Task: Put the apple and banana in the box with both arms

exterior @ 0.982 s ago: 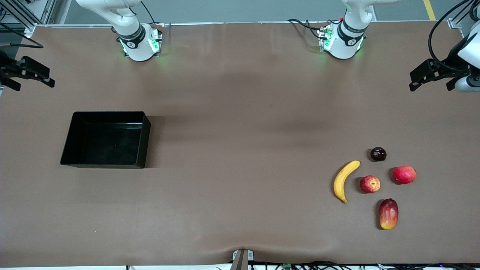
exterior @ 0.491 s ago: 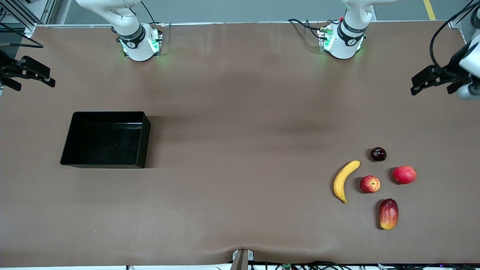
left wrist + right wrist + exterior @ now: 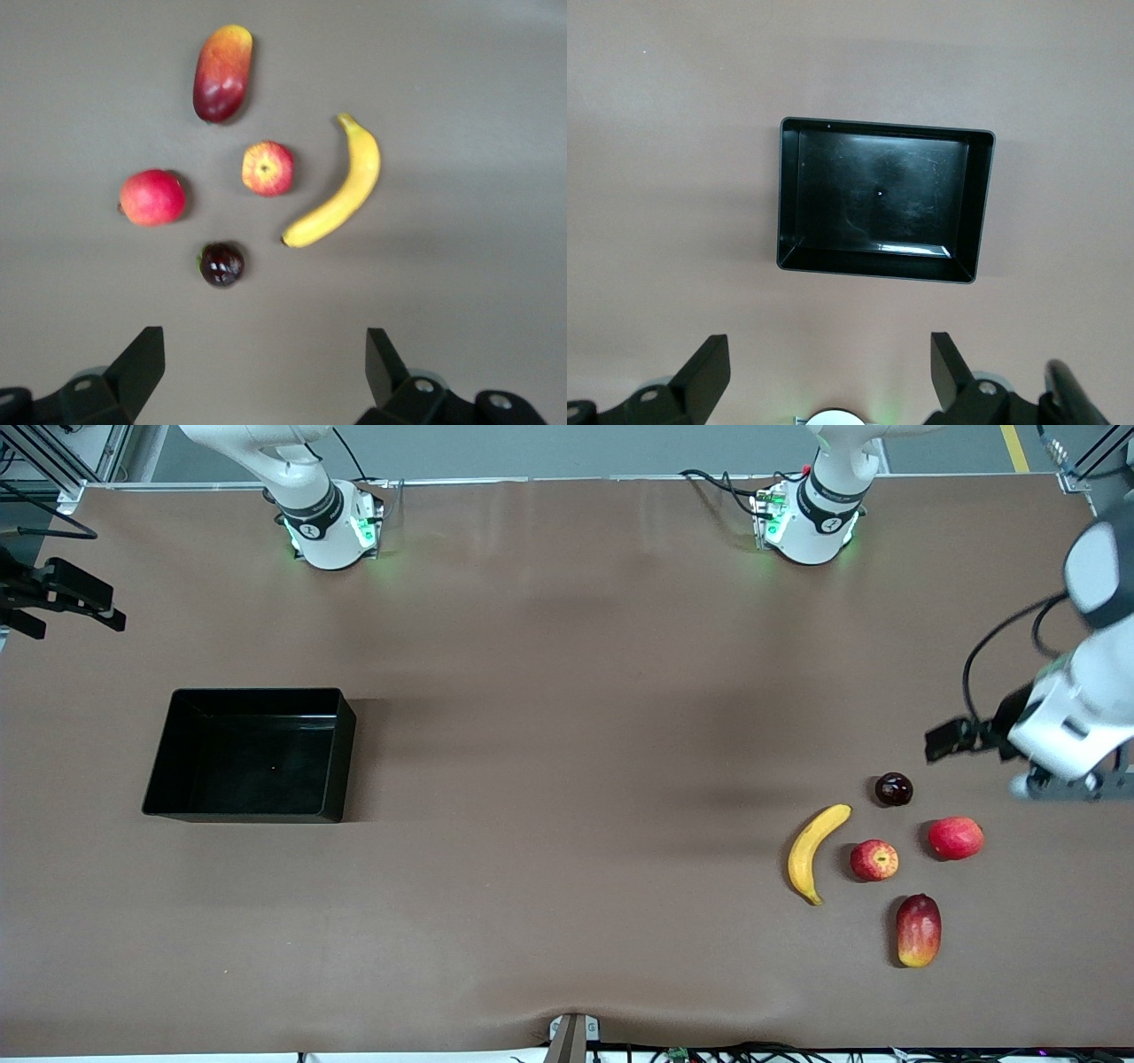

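Observation:
The apple (image 3: pixel 874 860) (image 3: pixel 267 168), small and red with a yellowish patch, lies among loose fruit at the left arm's end of the table. The curved yellow banana (image 3: pixel 813 852) (image 3: pixel 341 190) lies beside it. The black box (image 3: pixel 347 753) (image 3: pixel 976 204) stands empty at the right arm's end. My left gripper (image 3: pixel 948 740) (image 3: pixel 266 341) hangs open over bare table next to the fruit cluster, holding nothing. My right gripper (image 3: pixel 84 615) (image 3: pixel 830 341) waits open and empty by the table's edge, looking down on the box.
Three other fruits lie around the apple: a dark plum-like fruit (image 3: pixel 894 789) (image 3: pixel 221 264), a larger pinkish-red round fruit (image 3: pixel 956 838) (image 3: pixel 152 197), and an oblong red-and-yellow fruit (image 3: pixel 918 930) (image 3: pixel 222 73). Brown tabletop stretches between box and fruit.
The left arm has swung in from the table's end and its gripper now hangs beside the dark fruit. The right arm has barely shifted. Fruit and box have not moved.

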Motion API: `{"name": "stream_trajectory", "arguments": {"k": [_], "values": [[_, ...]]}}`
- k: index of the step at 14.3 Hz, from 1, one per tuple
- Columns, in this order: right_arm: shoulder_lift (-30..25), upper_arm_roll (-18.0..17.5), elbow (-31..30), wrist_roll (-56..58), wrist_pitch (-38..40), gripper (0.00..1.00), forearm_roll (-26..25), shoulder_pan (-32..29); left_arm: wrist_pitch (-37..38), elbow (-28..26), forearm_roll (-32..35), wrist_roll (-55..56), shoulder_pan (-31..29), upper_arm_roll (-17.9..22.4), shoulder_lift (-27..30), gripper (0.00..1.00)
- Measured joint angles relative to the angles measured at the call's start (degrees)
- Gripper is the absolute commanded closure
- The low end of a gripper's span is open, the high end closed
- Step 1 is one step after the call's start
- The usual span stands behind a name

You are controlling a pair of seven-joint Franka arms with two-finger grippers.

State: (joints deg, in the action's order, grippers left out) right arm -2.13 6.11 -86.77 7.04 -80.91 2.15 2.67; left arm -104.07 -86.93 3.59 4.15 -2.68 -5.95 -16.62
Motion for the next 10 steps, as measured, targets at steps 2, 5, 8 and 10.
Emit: {"name": "stream_trajectory", "arguments": {"k": [2,5,8,10], "values": [[0.1,0.1,0.0,0.0,0.0,0.0,0.0,-0.1,-3.4,0.1,2.9,0.0,-0.2,0.0,-3.9,0.0],[0.7,0.2,0.1,0.0,-0.1,0.0,0.0,-0.2,-9.6,0.1,4.3,-0.3,-0.5,0.0,-10.1,0.0],[2.4,0.3,0.1,0.0,-0.1,0.0,-0.1,-0.3,-16.5,0.2,4.3,-3.0,-0.7,0.0,-16.3,0.0],[4.0,0.4,0.1,0.0,-0.2,0.0,-0.1,-1.3,-20.4,0.2,4.3,-4.2,-0.6,0.0,-19.6,0.0]]}}
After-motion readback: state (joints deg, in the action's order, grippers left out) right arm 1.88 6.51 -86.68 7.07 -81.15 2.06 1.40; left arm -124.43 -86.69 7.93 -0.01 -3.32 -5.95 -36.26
